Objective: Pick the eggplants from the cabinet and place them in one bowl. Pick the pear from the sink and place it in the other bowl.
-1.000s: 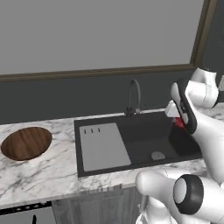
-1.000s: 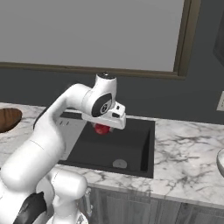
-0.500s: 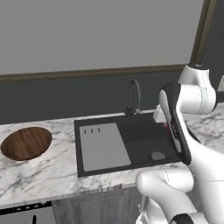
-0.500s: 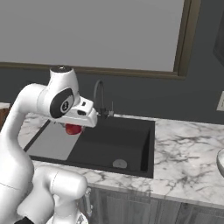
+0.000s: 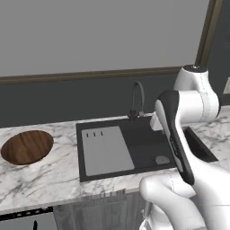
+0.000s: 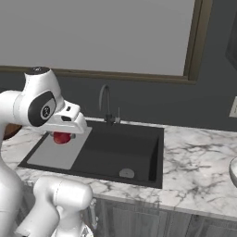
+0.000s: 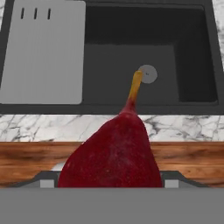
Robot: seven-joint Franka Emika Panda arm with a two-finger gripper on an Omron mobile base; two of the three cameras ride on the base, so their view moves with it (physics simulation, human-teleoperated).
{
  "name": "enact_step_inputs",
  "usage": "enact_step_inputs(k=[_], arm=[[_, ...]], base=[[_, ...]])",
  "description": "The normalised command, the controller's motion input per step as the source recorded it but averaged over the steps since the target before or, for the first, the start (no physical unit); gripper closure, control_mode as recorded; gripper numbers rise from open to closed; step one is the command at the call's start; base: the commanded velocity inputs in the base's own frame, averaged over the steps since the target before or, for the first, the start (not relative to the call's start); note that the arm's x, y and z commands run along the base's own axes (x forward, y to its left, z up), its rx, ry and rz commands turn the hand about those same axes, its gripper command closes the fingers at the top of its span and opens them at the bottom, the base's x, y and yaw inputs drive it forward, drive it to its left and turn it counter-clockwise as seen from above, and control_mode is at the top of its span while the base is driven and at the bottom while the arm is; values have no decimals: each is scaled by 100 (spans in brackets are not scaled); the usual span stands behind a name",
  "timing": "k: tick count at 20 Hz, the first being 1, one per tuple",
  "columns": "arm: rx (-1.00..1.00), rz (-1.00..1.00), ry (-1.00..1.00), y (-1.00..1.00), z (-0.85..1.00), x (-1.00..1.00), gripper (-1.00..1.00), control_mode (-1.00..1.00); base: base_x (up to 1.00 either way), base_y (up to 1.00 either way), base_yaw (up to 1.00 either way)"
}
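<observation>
My hand (image 6: pixel 62 137) grips the red pear (image 6: pixel 61 137), holding it in the air to the right of the grey drainboard of the black sink (image 6: pixel 139 147), wooden bowl (image 5: pixel 27 146) on the marble tabletop (image 5: pixel 40 179).

White arm bent at elbow, forearm reaching out horiz. over the sink. Gripper (image 6: pixel 62 137) points down, fingers clamped on the pear (image 7: pixel 111 155), lifted above basin.

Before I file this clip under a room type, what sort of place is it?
Most likely a kitchen, rendered rather than real. A black sink with an arched faucet is set into a marble counter, and a brown wooden bowl sits on it. The hand holds a red pear.
</observation>
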Motion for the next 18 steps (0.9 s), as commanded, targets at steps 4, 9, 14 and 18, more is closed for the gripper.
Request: enact_step_inputs(k=[4, 9, 14, 18], arm=[[0, 0, 0, 0, 0, 0, 100, -100], [0, 0, 0, 1, 0, -18, 100, 100], [0, 0, 0, 0, 0, 0, 100, 100], [0, 0, 0, 0, 0, 0, 100, 100]], base=[[0, 0, 0], [-25, 6, 0], [-43, 76, 0], [3, 100, -5]])
